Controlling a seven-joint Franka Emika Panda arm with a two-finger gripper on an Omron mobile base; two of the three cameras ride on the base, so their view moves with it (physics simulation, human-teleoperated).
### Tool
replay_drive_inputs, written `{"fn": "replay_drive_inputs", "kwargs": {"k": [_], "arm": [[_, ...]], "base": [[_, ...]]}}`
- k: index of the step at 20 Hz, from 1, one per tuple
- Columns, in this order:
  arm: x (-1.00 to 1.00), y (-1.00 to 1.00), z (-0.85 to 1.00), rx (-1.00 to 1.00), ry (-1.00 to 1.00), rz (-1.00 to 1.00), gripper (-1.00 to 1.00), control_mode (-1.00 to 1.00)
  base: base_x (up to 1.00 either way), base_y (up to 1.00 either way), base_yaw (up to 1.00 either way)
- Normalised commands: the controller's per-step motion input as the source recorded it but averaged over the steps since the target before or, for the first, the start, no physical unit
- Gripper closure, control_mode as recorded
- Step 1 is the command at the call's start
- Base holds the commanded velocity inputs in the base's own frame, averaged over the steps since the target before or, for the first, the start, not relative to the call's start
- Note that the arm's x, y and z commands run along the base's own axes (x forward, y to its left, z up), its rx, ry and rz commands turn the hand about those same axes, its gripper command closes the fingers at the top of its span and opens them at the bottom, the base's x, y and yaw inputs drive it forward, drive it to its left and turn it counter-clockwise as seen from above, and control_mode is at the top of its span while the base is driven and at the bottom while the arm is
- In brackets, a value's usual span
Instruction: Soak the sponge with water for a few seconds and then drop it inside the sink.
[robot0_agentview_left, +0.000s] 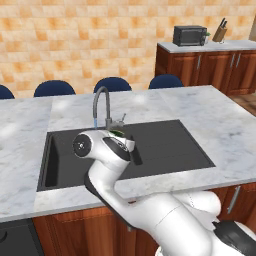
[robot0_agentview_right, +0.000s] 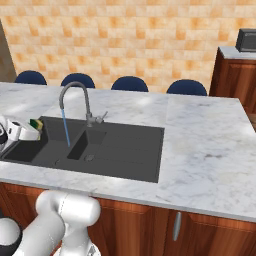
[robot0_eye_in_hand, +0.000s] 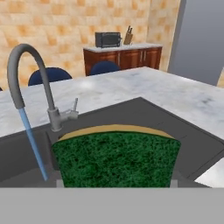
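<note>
My gripper is shut on the sponge, a yellow block with a dark green scouring face. It is held above the left end of the dark sink. In the hand view the sponge sits close between the fingertips, green face toward the camera. The water falls as a thin blue stream from the grey faucet, just left of the sponge and apart from it. From the left base view, my arm covers the left basin; a bit of the sponge shows below the faucet and the water.
A marble counter surrounds the sink. Blue chairs stand behind it. A microwave and a knife block sit on the far cabinet at the back right.
</note>
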Motion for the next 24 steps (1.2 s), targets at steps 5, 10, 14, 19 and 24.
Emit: {"fn": "replay_drive_inputs", "kwargs": {"k": [5,10,14,19,24], "arm": [[0.35,0.05,-0.07,-0.02,-0.03,-0.02,1.0,-1.0],[0.2,0.0,-0.28,0.0,0.0,-0.05,1.0,-1.0],[0.07,0.0,-0.3,0.0,0.0,-0.05,1.0,-1.0],[0.18,0.0,-0.28,0.0,0.0,-0.06,1.0,-1.0],[0.1,0.0,-0.11,0.0,0.0,-0.05,1.0,-1.0]], "base": [[0.0,0.0,0.0],[0.0,0.0,0.0],[0.0,0.0,0.0],[0.0,0.0,0.0],[0.0,0.0,0.0]]}}
